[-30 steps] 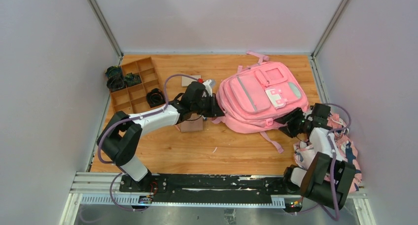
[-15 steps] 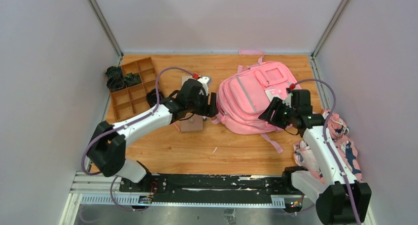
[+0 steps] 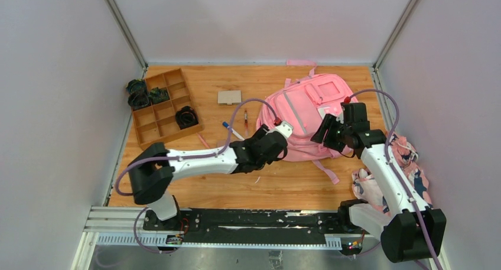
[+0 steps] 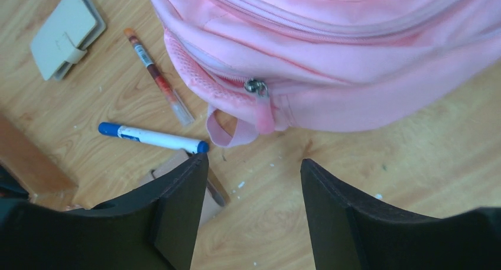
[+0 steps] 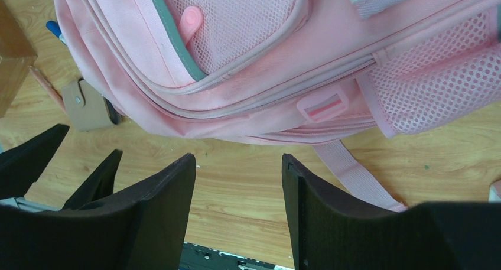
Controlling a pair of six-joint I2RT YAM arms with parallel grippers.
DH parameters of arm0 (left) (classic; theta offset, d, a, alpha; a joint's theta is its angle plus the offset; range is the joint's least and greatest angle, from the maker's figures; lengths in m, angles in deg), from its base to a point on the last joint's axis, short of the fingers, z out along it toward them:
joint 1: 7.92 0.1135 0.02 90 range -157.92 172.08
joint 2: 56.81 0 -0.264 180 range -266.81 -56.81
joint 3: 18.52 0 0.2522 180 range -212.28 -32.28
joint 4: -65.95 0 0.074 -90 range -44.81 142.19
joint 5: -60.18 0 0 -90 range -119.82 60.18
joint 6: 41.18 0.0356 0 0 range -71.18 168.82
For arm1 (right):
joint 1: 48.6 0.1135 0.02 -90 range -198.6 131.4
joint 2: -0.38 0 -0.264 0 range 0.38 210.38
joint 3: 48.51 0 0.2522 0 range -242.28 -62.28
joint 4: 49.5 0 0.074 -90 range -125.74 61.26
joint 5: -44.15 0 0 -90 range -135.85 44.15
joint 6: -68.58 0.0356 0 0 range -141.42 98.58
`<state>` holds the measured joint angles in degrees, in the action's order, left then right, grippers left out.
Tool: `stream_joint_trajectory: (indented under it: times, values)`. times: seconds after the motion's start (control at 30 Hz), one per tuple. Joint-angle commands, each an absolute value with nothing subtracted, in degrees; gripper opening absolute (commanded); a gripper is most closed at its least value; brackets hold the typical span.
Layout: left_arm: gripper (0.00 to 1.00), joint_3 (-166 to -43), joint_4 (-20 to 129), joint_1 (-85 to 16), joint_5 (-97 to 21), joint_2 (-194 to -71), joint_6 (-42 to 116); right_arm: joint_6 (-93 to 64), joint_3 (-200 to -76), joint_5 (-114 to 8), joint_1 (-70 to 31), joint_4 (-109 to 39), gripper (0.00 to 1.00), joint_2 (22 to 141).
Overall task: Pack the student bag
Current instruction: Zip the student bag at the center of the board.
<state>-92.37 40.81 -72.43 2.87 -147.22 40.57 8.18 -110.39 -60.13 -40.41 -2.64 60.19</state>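
Left wrist: student bag lies just beyond the wide, empty left gripper.

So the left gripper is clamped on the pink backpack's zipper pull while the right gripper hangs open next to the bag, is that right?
Not quite. The left gripper is open too: in the left wrist view the zipper pull lies free just ahead of its fingers, untouched. The right gripper does hang open next to the pink backpack.
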Motion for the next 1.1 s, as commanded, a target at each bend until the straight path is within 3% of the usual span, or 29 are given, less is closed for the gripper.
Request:
stream_joint_trajectory:
  times: [0.0, 0.27, 0.67, 0.93, 1.07]
  values:
    - [0.62, -99.7, 37.9, -72.5, 13.6, -155.0, 37.8, 8.7, -110.1, -58.1, -39.6, -1.1, 0.59, 59.1]
    - [0.49, -104.0, 37.8, -72.5, 13.0, -161.2, 37.3, 8.7, -109.6, -57.3, -39.7, -0.8, 0.59, 58.4]
    - [0.44, -106.1, 34.9, -71.1, 10.1, -165.3, 35.4, 8.6, -109.6, -57.0, -39.7, -0.7, 0.59, 58.7]
    - [0.19, -101.7, 39.9, -67.9, 3.8, -162.3, 34.3, 8.7, -109.6, -56.8, -39.7, -0.7, 0.59, 58.6]
    - [0.14, -100.3, 40.8, -67.7, 0.4, -159.9, 35.3, 8.5, -109.6, -56.8, -39.7, -0.6, 0.59, 58.6]
